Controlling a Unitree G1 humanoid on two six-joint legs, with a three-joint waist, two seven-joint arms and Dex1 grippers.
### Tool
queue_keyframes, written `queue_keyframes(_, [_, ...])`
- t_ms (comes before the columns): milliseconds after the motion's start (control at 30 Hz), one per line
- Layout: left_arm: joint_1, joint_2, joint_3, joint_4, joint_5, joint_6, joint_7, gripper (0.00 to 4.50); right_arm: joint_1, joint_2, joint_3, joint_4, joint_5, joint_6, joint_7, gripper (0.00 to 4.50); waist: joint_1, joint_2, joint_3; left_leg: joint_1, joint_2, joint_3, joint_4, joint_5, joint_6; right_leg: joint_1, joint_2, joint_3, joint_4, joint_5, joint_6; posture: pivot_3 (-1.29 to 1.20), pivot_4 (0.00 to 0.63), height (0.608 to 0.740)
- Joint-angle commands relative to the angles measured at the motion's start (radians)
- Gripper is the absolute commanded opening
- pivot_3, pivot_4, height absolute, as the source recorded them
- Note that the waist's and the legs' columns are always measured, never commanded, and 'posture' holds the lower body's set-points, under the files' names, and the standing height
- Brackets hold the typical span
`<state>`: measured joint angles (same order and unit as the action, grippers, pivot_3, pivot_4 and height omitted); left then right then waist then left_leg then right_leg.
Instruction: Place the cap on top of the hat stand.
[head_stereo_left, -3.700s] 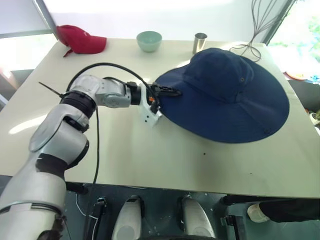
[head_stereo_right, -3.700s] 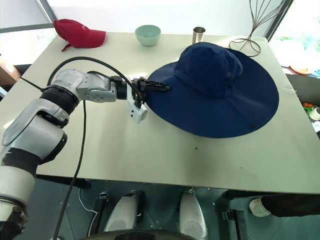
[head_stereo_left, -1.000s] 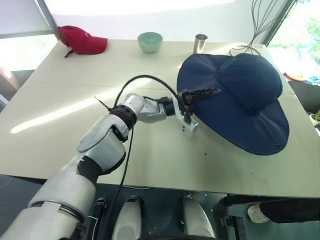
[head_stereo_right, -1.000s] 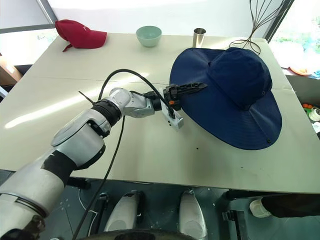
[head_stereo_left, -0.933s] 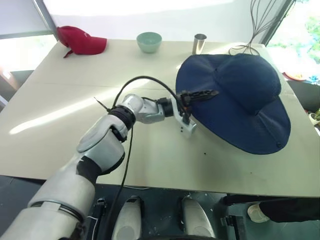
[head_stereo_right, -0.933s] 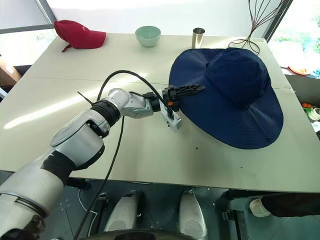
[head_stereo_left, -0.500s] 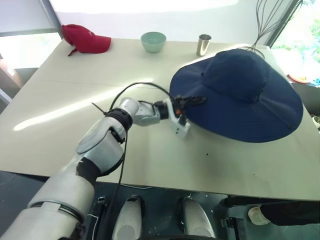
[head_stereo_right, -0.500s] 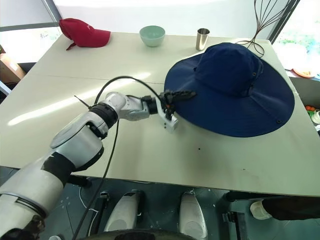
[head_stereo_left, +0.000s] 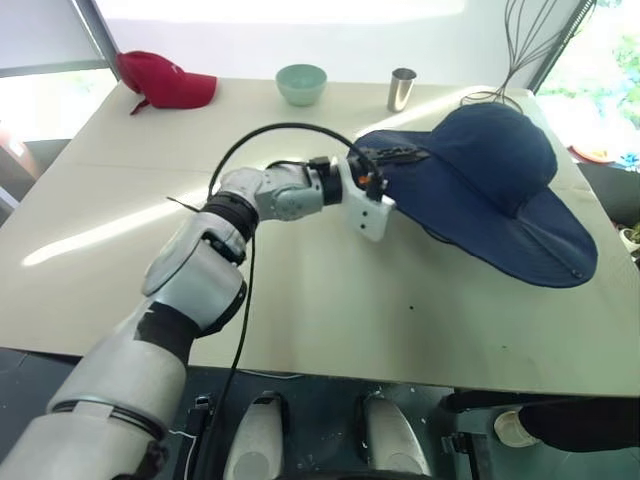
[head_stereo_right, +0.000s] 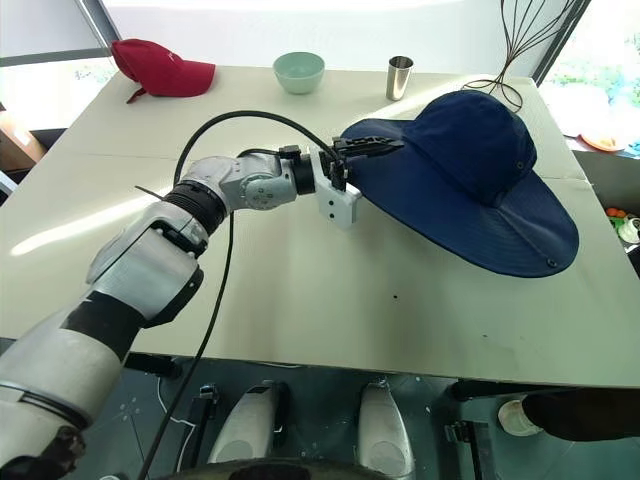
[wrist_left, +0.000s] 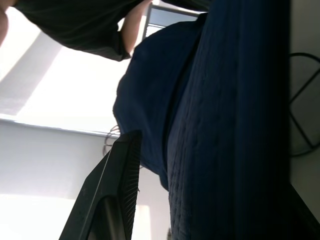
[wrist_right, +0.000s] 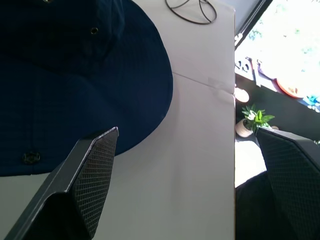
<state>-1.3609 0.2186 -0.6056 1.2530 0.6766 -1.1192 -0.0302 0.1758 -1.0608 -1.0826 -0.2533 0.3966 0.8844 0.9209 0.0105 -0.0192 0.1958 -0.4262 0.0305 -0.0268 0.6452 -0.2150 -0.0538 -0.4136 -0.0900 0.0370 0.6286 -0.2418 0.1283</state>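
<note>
lifting cap (head_stereo_right: 470, 170) brim higher, left end effector (head_stereo_right: 365, 147) partly open.

On the tabletop (head_stereo_right: 300, 300): a red cap (head_stereo_right: 160, 68) at the far left corner, a pale green bowl (head_stereo_right: 300, 71) along the far edge, a metal cup (head_stereo_right: 399, 77) just right of it, well apart from the red cap.
</note>
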Motion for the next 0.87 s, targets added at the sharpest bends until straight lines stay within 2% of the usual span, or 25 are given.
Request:
queue_keyframes(33, [0.02,0.026,0.024,-0.043,-0.026,0.012,-0.049,2.9,-0.009,-0.003,-0.004,-0.029,0.007,-0.016,-0.011,4.5,-0.001,0.0,0.0,0.0,0.0,0.0,0.0,0.0,0.0,0.0,0.0,0.0,0.0,0.0,0.0,0.0,0.15,0.739])
queue_keyframes(100, [0.038,0.019,0.022,-0.045,-0.019,0.04,-0.056,2.9,-0.01,0.001,0.002,-0.031,0.009,-0.017,-0.015,4.5,0.0,0.0,0.0,0.0,0.0,0.0,0.0,0.0,0.0,0.0,0.0,0.0,0.0,0.001,0.001,0.0,0.15,0.739])
queue_keyframes(333, [0.071,-0.115,0.231,0.007,-0.299,0.321,-0.38,2.9,-0.033,-0.011,0.026,-0.013,0.015,-0.023,-0.023,4.5,0.002,0.0,0.0,0.0,0.0,0.0,0.001,0.0,0.0,0.001,0.0,0.0,0.0,0.0,0.0,0.0,0.15,0.739])
queue_keyframes(467, [0.087,-0.148,0.31,-0.01,-0.397,0.449,-0.546,2.9,-0.042,-0.015,0.037,-0.011,0.018,-0.024,-0.02,4.5,-0.004,0.0,0.0,0.0,0.0,0.0,0.001,0.0,0.001,0.001,0.0,0.0,0.0,0.0,0.0,0.0,0.15,0.739])
queue_keyframes(633, [0.11,-0.15,0.349,-0.051,-0.451,0.503,-0.654,2.9,-0.044,-0.022,0.05,-0.005,0.017,-0.024,-0.015,4.5,-0.007,0.001,0.0,0.001,0.0,-0.001,0.001,0.0,0.001,0.001,0.001,0.0,0.001,0.0,0.001,0.0,0.15,0.739])
queue_keyframes(867, [0.134,-0.151,0.349,-0.099,-0.454,0.516,-0.702,2.9,-0.043,-0.018,0.062,-0.011,0.019,-0.019,-0.014,4.5,-0.002,0.001,0.0,0.001,0.0,-0.001,0.001,0.0,0.001,0.001,0.001,0.0,0.0,0.0,0.001,0.0,0.15,0.739])
